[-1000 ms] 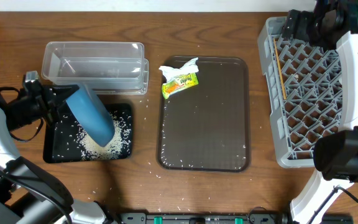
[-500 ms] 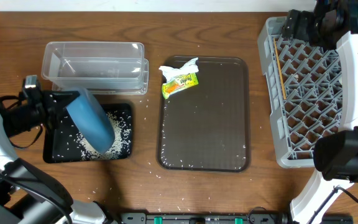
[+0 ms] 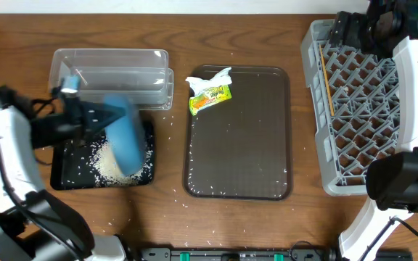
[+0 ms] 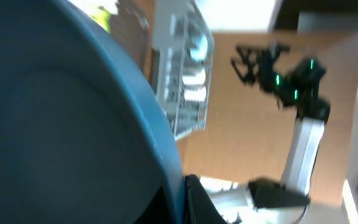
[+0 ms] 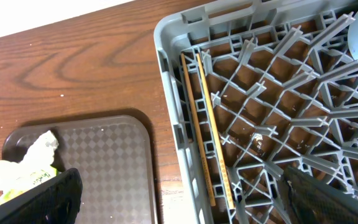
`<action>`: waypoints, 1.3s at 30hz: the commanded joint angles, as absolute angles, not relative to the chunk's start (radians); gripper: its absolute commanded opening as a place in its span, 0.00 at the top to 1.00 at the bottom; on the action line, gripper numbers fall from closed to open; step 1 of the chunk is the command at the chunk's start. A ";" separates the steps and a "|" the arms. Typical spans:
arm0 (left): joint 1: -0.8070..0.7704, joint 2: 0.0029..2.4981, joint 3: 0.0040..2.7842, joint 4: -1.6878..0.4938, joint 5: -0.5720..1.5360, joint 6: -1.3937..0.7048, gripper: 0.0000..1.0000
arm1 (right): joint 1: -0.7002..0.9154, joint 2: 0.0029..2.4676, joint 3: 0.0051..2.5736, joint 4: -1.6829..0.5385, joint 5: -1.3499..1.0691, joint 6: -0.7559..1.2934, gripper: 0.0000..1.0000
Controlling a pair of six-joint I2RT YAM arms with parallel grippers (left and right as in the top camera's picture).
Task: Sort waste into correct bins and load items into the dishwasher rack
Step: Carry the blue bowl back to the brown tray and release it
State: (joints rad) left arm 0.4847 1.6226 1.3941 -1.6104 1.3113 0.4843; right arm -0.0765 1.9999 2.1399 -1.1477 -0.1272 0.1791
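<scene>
The left jaws, shut on the bowl [image 3: 124,141], have swung it rightward, still tipped over the rice [image 3: 109,167] in the black tray [image 3: 62,172], so emptying looks nearly done; napkin [image 3: 207,78] and wrapper [image 3: 210,98] lie unsorted, unobstructed, on the brown tray [image 3: 245,145]; the right jaws hang wide open, empty, above the chopsticks [image 5: 199,124] in the rack [image 5: 173,37].

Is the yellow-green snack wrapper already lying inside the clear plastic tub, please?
No, the snack wrapper lies at the far-left corner of the brown tray, beside the napkin.
</scene>
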 commanded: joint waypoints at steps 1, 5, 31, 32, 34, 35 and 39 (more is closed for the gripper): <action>0.369 1.575 1.397 -1.610 1.405 0.542 0.94 | -0.072 1.972 2.143 -1.148 -0.131 0.190 0.01; 0.202 1.573 1.398 -1.516 1.479 0.533 0.94 | -0.072 1.972 2.143 -1.148 -0.131 0.190 0.01; -0.764 1.567 1.399 -0.635 0.044 -0.367 0.94 | -0.072 1.972 2.143 -1.148 -0.131 0.190 0.01; -0.796 1.574 1.399 -0.626 -0.006 -0.361 0.94 | -0.072 1.972 2.143 -1.148 -0.131 0.190 0.01; -0.856 1.596 1.399 -0.602 -0.084 -0.346 0.94 | -0.072 1.972 2.143 -1.148 -0.131 0.190 0.01; -0.882 1.611 1.399 -0.588 -0.113 -0.345 0.94 | -0.072 1.972 2.143 -1.148 -0.131 0.190 0.01; -0.938 1.680 1.399 -0.550 -0.127 -0.342 0.94 | -0.072 1.972 2.143 -1.148 -0.131 0.190 0.01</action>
State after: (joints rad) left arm -0.9157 1.6230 1.3907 -0.5610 -0.0032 -0.3511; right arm -0.0765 1.9999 2.1399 -1.1477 -0.1276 0.1791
